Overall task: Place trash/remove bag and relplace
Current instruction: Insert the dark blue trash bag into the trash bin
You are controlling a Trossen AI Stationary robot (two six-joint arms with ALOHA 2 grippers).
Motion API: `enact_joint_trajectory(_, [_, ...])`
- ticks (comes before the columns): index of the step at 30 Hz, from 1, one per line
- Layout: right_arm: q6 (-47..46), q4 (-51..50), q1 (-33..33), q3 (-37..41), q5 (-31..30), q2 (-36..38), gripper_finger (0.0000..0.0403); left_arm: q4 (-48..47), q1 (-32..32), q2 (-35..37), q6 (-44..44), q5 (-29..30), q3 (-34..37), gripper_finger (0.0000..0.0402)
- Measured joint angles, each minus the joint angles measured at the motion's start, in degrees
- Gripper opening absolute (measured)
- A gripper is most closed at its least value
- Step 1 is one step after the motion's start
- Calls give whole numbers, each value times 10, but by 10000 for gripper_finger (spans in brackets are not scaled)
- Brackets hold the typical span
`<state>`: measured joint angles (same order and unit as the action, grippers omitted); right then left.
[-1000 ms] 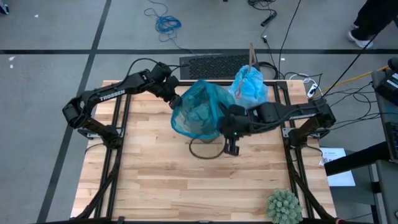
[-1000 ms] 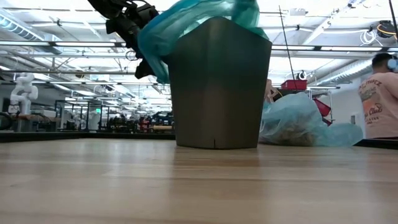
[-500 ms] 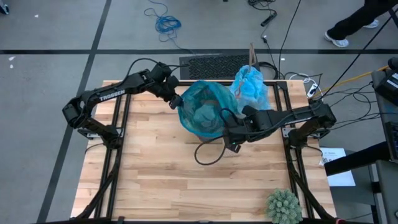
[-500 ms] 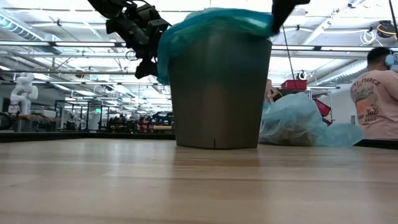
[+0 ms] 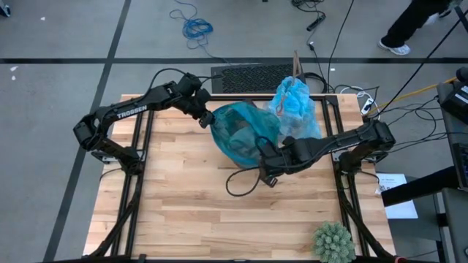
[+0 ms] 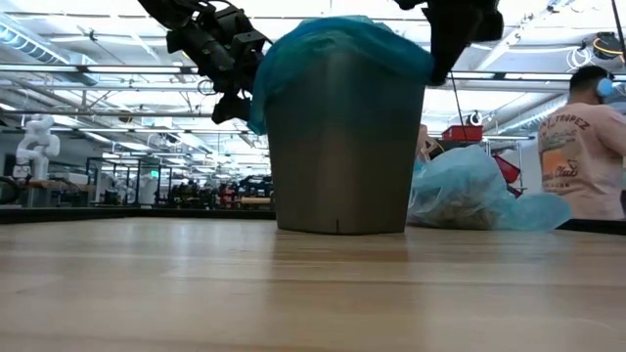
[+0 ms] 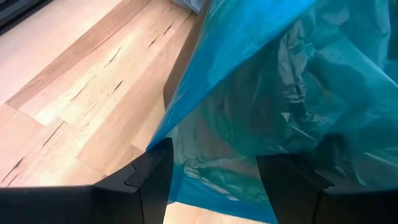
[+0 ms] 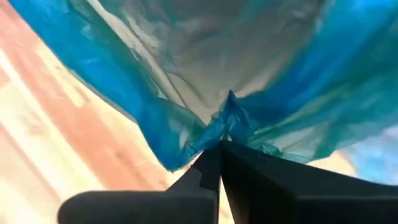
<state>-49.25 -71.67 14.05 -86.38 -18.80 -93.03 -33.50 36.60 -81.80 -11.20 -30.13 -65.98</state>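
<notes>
The wooden table [image 5: 190,197] carries a dark grey bin [image 6: 342,147] near its far middle, and the teal-green liner [image 5: 238,131] is draped over the bin's mouth, its skirt hanging down the outside. Just beside it, toward the far right, lies the pale blue bag [image 5: 295,102], bunched and knotted shut. The teal film looks thin, light and slippery, soft enough to slide off the rim if let go, so the sensible hold is a gathered fold at the hem, not the taut middle. The right gripper [image 8: 219,144], at the bin's near right edge, has its fingers pressed together on a puckered tuck of that hem. The left gripper [image 7: 211,177], at the far left edge, has its fingers spread wide with the film between them, not pinched
</notes>
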Motion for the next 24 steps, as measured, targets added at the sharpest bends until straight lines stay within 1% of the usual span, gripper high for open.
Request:
enact_joint_trajectory(4, [-16,-26,0,-42,24,0,6,0,0,0,0,0,0,224])
enact_joint_trajectory(8, [-16,-73,0,-106,24,0,35,0,0,0,0,0,0,224])
enact_joint_trajectory(13, [-13,-121,-6,-198,24,0,98,0,0,0,0,0,0,224])
enact_joint_trajectory(18, [-10,-131,-23,-280,19,1,166,0,0,0,6,2,0,224])
enact_joint_trajectory(21, [-8,-131,-32,-314,10,0,200,0,0,0,15,12,0,224])
enact_joint_trajectory(24, [-8,-134,-36,-328,9,1,228,0,0,0,12,29,0,224])
